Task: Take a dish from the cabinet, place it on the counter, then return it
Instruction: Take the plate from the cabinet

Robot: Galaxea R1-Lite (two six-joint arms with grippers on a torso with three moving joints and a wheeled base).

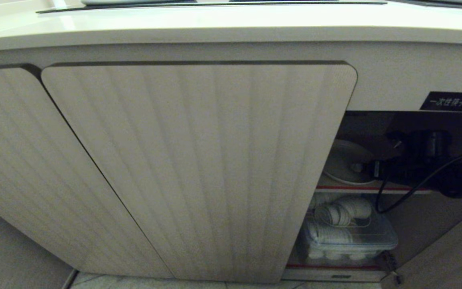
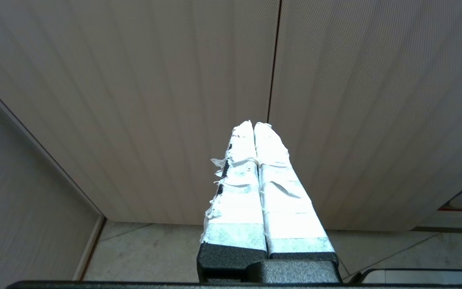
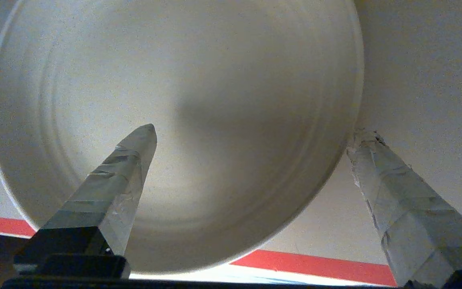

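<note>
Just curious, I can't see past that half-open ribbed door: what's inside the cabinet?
On the upper shelf, an off-white dish, the open right gripper around its rim. Below, a clear bin of white cups. The door hides the rest.

— Are you seeing any writing anywhere?

— Only one bit: a small black label (image 1: 448,101) is sitting at the right of the frame, on the beige panel just above the open cabinet (image 1: 399,160). It is showing white Chinese characters, reading something like 一次性筷子.

— Anything else?

— Nothing else readable is showing.
</note>
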